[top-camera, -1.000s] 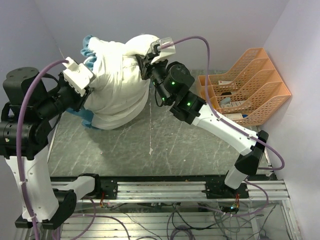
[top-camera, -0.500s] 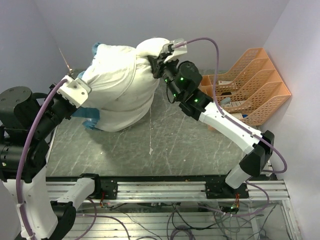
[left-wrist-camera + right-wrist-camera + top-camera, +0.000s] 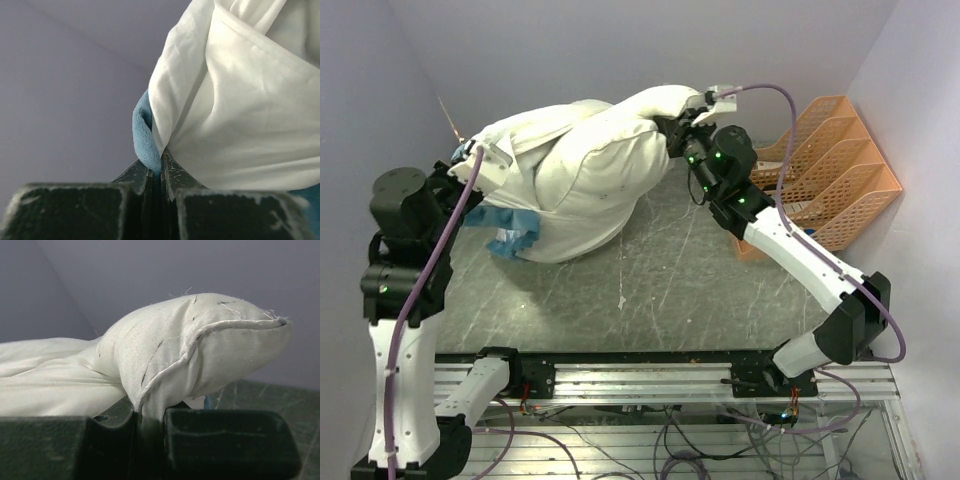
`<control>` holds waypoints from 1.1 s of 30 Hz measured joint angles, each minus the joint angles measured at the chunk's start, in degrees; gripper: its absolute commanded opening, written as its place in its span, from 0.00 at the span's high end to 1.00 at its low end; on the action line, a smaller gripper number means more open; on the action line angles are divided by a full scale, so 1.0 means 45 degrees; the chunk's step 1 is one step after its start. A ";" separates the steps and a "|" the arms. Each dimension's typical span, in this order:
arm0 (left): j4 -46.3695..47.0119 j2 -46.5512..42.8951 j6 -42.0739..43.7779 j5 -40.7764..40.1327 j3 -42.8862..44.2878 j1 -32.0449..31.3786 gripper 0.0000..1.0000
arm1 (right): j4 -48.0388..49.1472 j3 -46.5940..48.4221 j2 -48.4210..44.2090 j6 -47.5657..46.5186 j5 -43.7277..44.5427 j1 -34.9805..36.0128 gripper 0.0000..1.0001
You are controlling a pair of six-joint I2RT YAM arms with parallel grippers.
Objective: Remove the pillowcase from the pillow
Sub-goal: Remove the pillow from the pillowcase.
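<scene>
The pillow [image 3: 620,150] is a plump off-white cushion held stretched above the table's back. My right gripper [image 3: 672,128] is shut on its right corner; the seamed corner [image 3: 200,350] shows pinched between the fingers in the right wrist view. The pillowcase [image 3: 535,160] is turned white side out over the pillow's left part, with its teal ruffle [image 3: 515,225] hanging low at the left. My left gripper [image 3: 470,165] is shut on the pillowcase's edge; the left wrist view shows teal trim [image 3: 145,137] and white fabric [image 3: 240,130] clamped between its jaws.
An orange wire file rack [image 3: 820,175] stands at the back right, close to the right arm. The dark marbled table top [image 3: 650,290] lies below. Grey walls close in on the left, the back and the right. The aluminium rail [image 3: 640,375] runs along the near edge.
The right gripper has pulled the pillow's corner to the right and the left gripper has drawn the pillowcase edge to the left. More bare pillow shows and the bundle is stretched out.
</scene>
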 measured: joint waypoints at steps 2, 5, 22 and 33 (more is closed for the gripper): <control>0.0529 0.0049 -0.0005 -0.0559 -0.0797 0.0000 0.93 | 0.0015 -0.0500 -0.0291 0.0413 -0.0243 -0.0563 1.00; 0.0894 0.0282 -0.0146 -0.0792 -0.1831 0.0000 0.48 | 0.0058 -0.0884 -0.0568 0.0850 -0.0520 -0.0923 1.00; -0.1336 0.0971 -0.3827 0.9845 0.3181 0.0034 0.00 | -0.0223 0.1870 0.0233 0.1967 -0.1457 0.1273 1.00; -0.1695 0.0160 -0.3152 1.1128 -0.1530 0.0034 0.21 | -0.1200 0.4945 0.2735 0.0753 -0.0102 0.3521 1.00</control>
